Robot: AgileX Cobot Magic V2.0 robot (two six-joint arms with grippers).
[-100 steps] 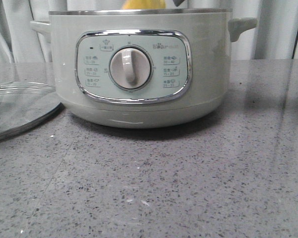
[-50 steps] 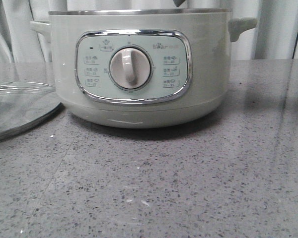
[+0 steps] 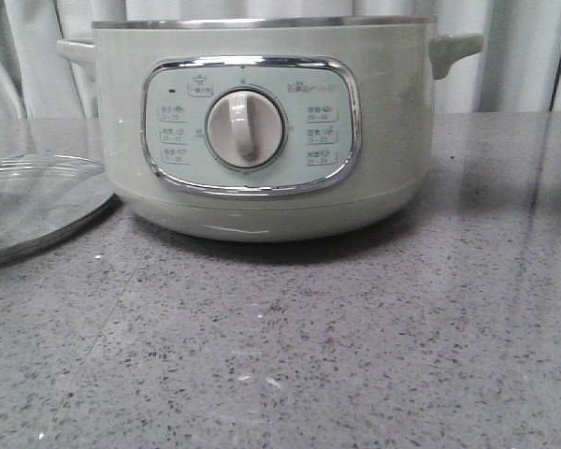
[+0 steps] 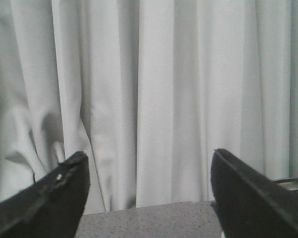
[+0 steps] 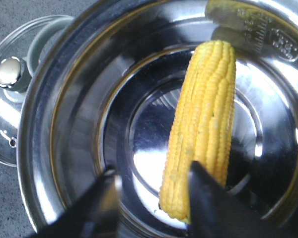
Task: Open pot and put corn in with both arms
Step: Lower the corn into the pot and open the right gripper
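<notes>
The pot [image 3: 262, 140], pale grey-green with a white dial, stands open at the middle of the table. The right wrist view looks down into its steel bowl [image 5: 79, 114]. The yellow corn [image 5: 203, 124] lies loose on the bowl's floor. My right gripper [image 5: 153, 171] hangs above the bowl with its jaws apart and empty; one finger [image 5: 208, 203] overlaps the cob's near end in the picture. My left gripper [image 4: 149, 154] is open and empty, facing the curtain. Neither gripper shows in the front view.
The round glass lid [image 3: 28, 201] lies flat on the grey stone table [image 3: 355, 355] to the left of the pot; it also shows in the right wrist view [image 5: 10, 74] with its steel knob. A white curtain [image 4: 164, 89] hangs behind the table.
Earlier the corn and a dark gripper tip showed above the pot's rim in the front view. The corn has since gone down into the pot, and the tip has left that view.
</notes>
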